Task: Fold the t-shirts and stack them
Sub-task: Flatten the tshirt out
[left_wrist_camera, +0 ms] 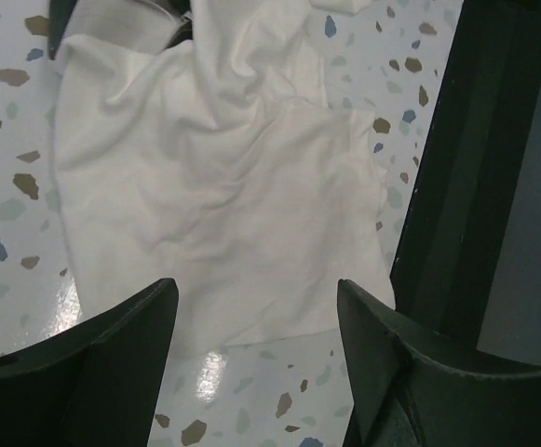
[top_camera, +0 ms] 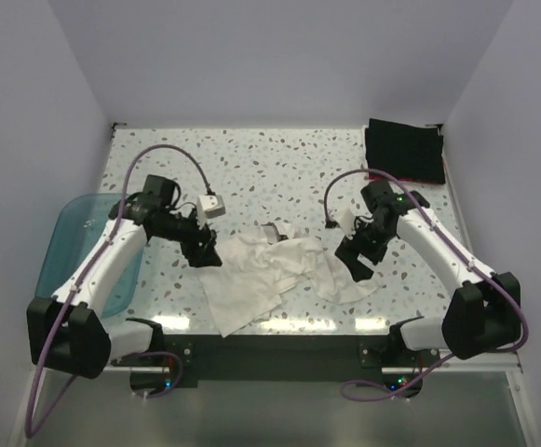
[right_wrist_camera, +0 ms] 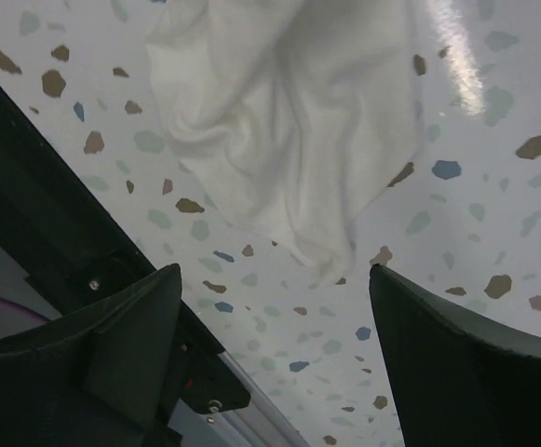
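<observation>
White shirt (top_camera: 270, 275) lies crumpled at the table's (top_camera: 251, 168) near edge. Left hand (top_camera: 204, 252) and right hand (top_camera: 358, 264) hang released over its sides. Black shirts (top_camera: 402, 149) sit at the far right corner. Tub (top_camera: 60, 244) overhangs the left edge, contents unclear.

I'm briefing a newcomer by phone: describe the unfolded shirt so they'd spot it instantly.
On the speckled table, look at the middle of the near edge. The white t-shirt lies crumpled there. Unlike the black shirts folded in the far right corner, it is pale and loose.
</observation>
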`<state>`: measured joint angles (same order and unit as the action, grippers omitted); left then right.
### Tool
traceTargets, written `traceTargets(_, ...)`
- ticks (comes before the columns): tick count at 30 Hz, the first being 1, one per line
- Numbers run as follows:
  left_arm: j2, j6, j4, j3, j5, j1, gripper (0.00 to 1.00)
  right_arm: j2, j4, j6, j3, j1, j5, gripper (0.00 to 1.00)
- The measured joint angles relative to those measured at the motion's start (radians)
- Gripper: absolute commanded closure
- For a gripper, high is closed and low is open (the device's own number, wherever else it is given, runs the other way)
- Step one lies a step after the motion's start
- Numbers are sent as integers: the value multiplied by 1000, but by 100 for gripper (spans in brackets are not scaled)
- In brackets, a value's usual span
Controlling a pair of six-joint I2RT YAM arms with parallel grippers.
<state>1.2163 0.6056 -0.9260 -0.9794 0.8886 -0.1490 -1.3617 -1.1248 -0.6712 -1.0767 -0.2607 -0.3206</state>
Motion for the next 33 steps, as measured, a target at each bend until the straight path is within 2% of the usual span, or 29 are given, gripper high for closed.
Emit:
traceTargets(4, 38, 130, 2, 20, -143, -173, 20, 41, -1, -98, 101, -100, 55, 16)
traceTargets(11, -89, 348, -3, 222, -323, -400, 11, 66, 86, -175, 245, -210, 157, 14)
traceTargets(18, -123, 354, 110, 358, -431, -702, 13, 52, 227, -202, 337, -218, 259, 21)
traceTargets(24, -87, 322, 245, 464, -529, -824, 23, 40, 307, -227, 377, -218, 308, 35)
traceTargets(27, -78, 308, 283, 470, -546, -840, 45, 36, 345, -241, 401, -218, 329, 41)
traceTargets(28, -66, 297, 294, 472, -547, -848, 60, 32, 357, -247, 412, -218, 333, 43)
traceTargets(30, -58, 286, 323, 472, -547, -855, 78, 25, 364, -258, 427, -218, 344, 61)
traceTargets(31, -52, 278, 344, 472, -551, -859, 96, 26, 365, -262, 429, -220, 351, 77)
traceTargets(32, -47, 272, 361, 470, -555, -860, 100, 25, 366, -268, 431, -222, 357, 83)
traceTargets(33, -46, 264, 378, 469, -569, -858, 100, 22, 366, -267, 431, -222, 361, 90)
